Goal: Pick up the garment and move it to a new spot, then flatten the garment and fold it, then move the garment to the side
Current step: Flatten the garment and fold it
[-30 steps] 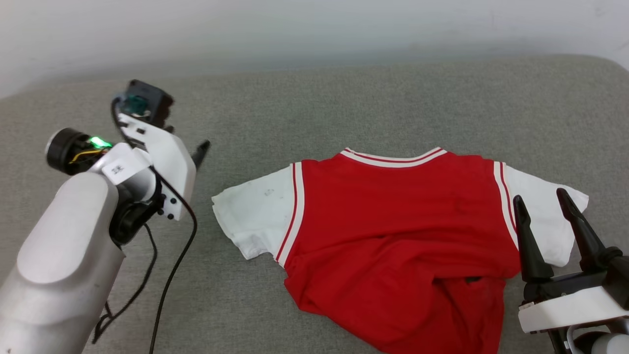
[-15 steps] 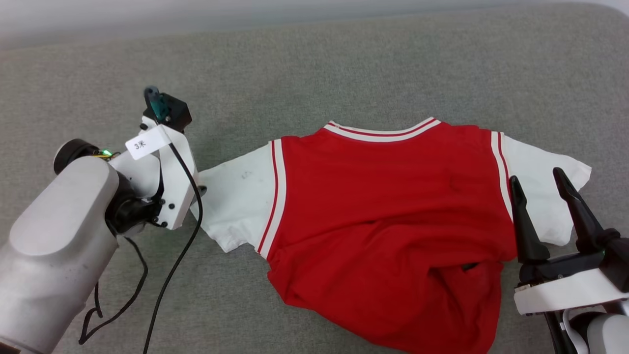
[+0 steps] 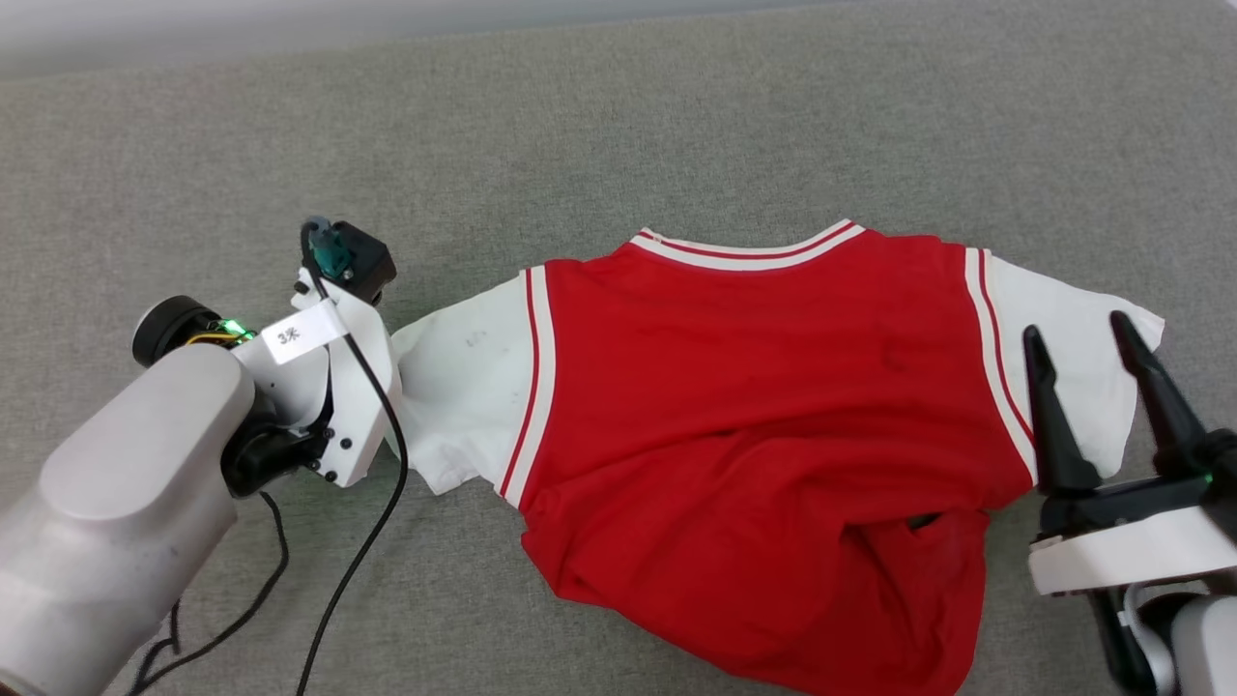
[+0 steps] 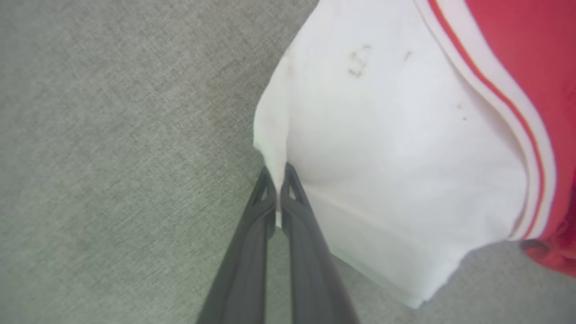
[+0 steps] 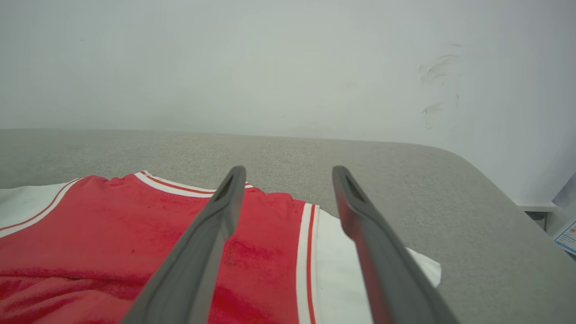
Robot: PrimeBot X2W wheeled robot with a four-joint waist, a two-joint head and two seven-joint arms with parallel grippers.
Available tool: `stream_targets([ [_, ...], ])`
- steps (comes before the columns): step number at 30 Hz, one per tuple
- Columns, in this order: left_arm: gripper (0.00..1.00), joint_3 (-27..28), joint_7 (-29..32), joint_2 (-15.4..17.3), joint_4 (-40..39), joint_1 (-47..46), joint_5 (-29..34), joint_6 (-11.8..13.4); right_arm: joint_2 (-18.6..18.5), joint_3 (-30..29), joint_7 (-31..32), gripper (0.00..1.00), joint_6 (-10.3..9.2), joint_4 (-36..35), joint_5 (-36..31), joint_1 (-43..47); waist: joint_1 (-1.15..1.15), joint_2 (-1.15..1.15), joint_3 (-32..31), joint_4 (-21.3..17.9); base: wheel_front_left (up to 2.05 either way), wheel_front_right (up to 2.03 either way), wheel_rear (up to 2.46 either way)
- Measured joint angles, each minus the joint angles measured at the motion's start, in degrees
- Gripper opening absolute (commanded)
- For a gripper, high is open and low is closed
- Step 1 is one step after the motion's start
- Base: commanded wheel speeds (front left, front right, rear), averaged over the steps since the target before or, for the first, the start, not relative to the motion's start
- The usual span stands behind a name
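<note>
Left wrist view: left hand [image 4: 279, 173], apart earlier, now clamps the garment [image 4: 396, 157] by its sleeve; right hand [image 5: 289, 173] gapes open

Lighting bright, even, diffuse; no glare. Shadows soft, darkest in the folds of the garment [image 3: 754, 406] near its hem. Head view sharp. Left wrist view soft overall; left gripper [image 4: 278, 173] blurs toward the bottom edge. In its own wrist view the right gripper [image 5: 288, 171] is likewise slightly soft.

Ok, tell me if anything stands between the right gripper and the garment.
Nothing visible does. The right gripper, jaws open, hangs above a white sleeve of the garment, with no object between them. The left gripper is shut on the edge of the other sleeve.
</note>
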Motion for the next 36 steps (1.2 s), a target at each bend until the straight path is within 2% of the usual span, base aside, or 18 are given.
stream_targets([
  [4, 0.00, -0.3, -6.3, 1.7, 0.0, 0.0, 0.7, -0.1, -2.0, -2.2, 0.5, 1.00, 0.00, 0.0, 0.4, -1.1, 0.00, 0.00, -1.5, 0.5, 0.00, 0.00, 0.00],
  [9, 0.00, 2.5, -14.0, 4.3, -1.4, 0.2, 1.1, 0.3, -7.6, -5.0, 3.7, 1.00, 0.00, -0.6, 1.7, -3.6, 0.00, 0.00, -3.4, 1.5, 0.00, 0.00, 0.00],
  [15, 0.00, 4.6, -17.7, 7.8, -6.0, 2.5, 1.1, 2.9, -15.5, -5.2, 13.7, 1.00, -0.01, -2.1, 6.1, -7.2, 0.00, 0.00, -4.9, 3.5, 0.00, 0.00, 0.00],
  [19, 0.00, 5.1, -18.8, 9.3, -10.1, 3.5, 1.4, 4.5, -21.5, -1.6, 23.7, 1.00, -0.01, -1.2, 12.3, -10.3, -0.01, 0.00, -5.0, 5.1, 0.00, 0.00, 0.00],
  [24, 0.00, 5.1, -19.3, 9.9, -14.6, 4.1, 2.2, 6.1, -29.8, 5.9, 40.7, 1.00, 0.00, 1.5, 20.8, -14.5, 0.00, 0.00, -4.0, 6.8, 0.00, 0.00, 0.00],
  [27, 0.00, 5.2, -19.3, 9.8, -16.7, 4.1, 2.7, 6.9, -33.6, 9.9, 49.8, 1.00, 0.00, 3.4, 25.1, -17.8, 0.00, 0.00, -2.9, 7.7, 0.00, 0.00, 0.00],
  [30, 0.00, 5.3, -19.7, 9.8, -18.6, 3.6, 3.4, 7.6, -35.7, 13.4, 58.3, 1.00, 0.00, 6.8, 29.4, -22.5, 0.00, 0.00, -1.1, 8.8, 0.00, 0.00, 0.00],
  [36, 0.00, 5.6, -20.3, 9.1, -20.6, 2.3, 4.2, 8.2, -36.3, 18.0, 63.3, 1.00, 0.00, 13.0, 30.6, -28.2, 0.00, 0.00, 1.8, 10.3, 0.00, 0.00, 0.00],
])
